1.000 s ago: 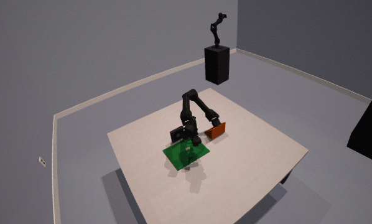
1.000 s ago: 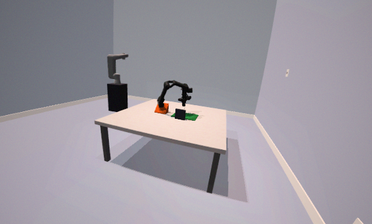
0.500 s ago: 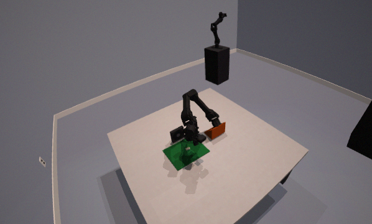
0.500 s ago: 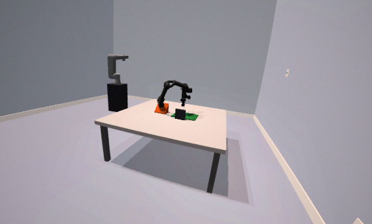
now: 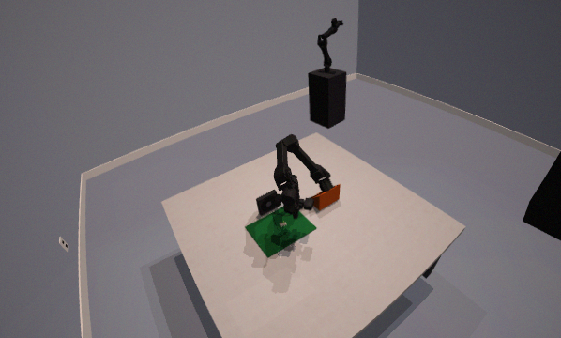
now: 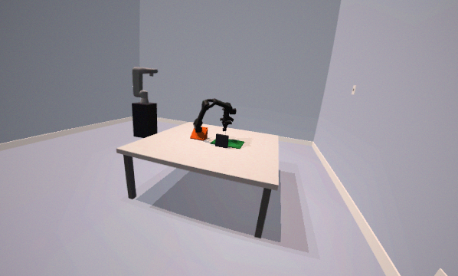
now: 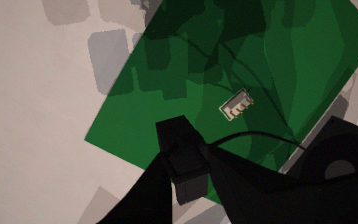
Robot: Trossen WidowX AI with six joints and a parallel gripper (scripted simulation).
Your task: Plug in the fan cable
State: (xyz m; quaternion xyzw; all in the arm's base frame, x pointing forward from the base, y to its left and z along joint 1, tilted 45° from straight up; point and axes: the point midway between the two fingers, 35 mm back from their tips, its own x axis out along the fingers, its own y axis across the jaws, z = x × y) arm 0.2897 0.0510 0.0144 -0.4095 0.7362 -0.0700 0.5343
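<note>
The jaws [image 5: 295,213] [image 6: 224,129] are found nearly closed, clamped on the dark cable plug [image 7: 180,145]. The plug is held above the board [image 5: 262,230] [image 6: 238,145] [image 7: 120,125], off the header [image 5: 283,224] [image 7: 236,104] — not yet mated. The grip is judged to be kept firm for carrying and pressing. The fan [image 5: 267,203] [image 6: 221,140] [image 7: 340,167] is stood upright on the counter [image 5: 379,244] [image 6: 198,157] [image 7: 30,100] beside the board, presumably so that the cable [image 7: 252,133] can reach; slack is shown in its arc.

In the wrist view, the dark block at the fingertips is slanted steeply from upper left to lower right. Its long axis is crossed by the header's, which is run from lower left to upper right. The plug's outline is merged with the fingers — its mating face cannot be told. Rotation before lowering may be required.
</note>
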